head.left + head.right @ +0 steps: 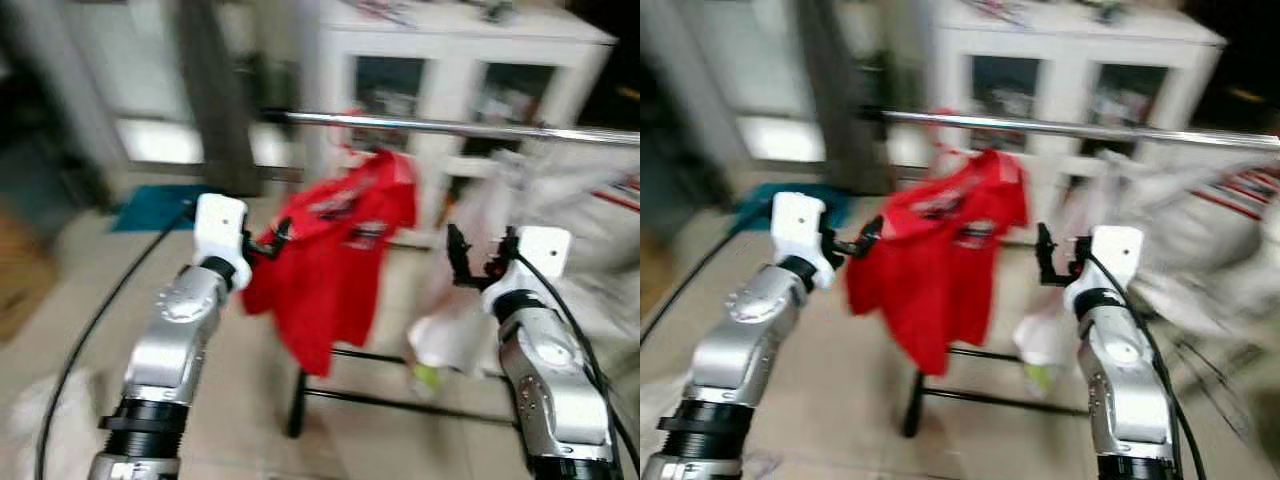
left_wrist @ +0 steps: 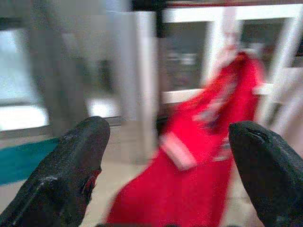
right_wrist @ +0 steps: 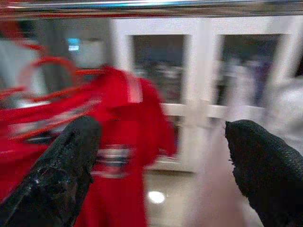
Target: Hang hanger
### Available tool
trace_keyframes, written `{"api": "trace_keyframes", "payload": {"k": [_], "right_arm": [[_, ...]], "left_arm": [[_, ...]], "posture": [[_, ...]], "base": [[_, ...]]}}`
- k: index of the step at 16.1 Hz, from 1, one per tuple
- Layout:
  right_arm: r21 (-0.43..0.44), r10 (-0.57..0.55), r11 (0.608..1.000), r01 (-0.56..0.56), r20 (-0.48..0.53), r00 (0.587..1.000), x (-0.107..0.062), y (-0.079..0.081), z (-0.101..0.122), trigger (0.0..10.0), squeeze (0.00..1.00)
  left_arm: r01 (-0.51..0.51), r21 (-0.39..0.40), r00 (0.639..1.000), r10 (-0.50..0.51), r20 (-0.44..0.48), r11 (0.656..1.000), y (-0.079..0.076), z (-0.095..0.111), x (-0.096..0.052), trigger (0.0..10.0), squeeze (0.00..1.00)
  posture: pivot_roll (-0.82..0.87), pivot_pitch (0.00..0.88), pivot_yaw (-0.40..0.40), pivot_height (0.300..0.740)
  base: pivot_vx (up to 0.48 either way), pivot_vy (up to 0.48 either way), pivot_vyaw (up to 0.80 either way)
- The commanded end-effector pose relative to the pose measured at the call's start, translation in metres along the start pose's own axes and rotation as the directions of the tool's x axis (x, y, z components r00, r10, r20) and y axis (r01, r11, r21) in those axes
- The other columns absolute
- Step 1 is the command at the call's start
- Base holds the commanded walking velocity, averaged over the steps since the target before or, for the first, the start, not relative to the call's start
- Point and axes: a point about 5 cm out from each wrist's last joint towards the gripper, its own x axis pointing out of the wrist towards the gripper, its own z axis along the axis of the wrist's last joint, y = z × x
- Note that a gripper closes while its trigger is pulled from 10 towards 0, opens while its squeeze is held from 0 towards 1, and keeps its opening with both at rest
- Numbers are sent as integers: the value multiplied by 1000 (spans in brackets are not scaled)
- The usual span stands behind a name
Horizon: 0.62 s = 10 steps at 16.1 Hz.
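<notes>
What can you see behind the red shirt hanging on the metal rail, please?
Behind the red shirt on the silver metal rail stands a white glass-door cabinet. The shirt covers the cabinet's lower left part, and blur hides what sits behind the glass.

A home: a clothes rail (image 1: 470, 127), white glass-door cabinet (image 1: 450, 70), tiled floor (image 1: 250, 400).

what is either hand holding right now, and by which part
Nothing. Both the left hand and the right hand are open and empty; the red shirt hangs on its hanger from the rail.
</notes>
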Motion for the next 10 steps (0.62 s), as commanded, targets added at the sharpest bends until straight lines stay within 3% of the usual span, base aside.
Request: {"api": "trace_keyframes", "payload": {"k": [1, 4, 10], "right_arm": [[-1, -12, 1000, 12, 5, 1000, 0, -4, 3, 10000, 0], [-5, -20, 1000, 20, 6, 1000, 0, -6, 3, 10000, 0], [20, -33, 999, 32, 18, 999, -1, -8, 4, 10000, 0]], "left_arm": [[14, 2, 1000, -14, 9, 1000, -6, 0, 0, 10000, 620], [15, 6, 1000, -15, 8, 1000, -7, -1, 0, 10000, 620], [74, 28, 997, -73, -34, 997, -14, -10, -2, 10000, 616]], "posture": [[-15, 0, 18, 740], [-17, 0, 14, 740], [-25, 0, 11, 740]], "base": [[0, -480, 800], [0, -480, 800], [0, -480, 0]]}}
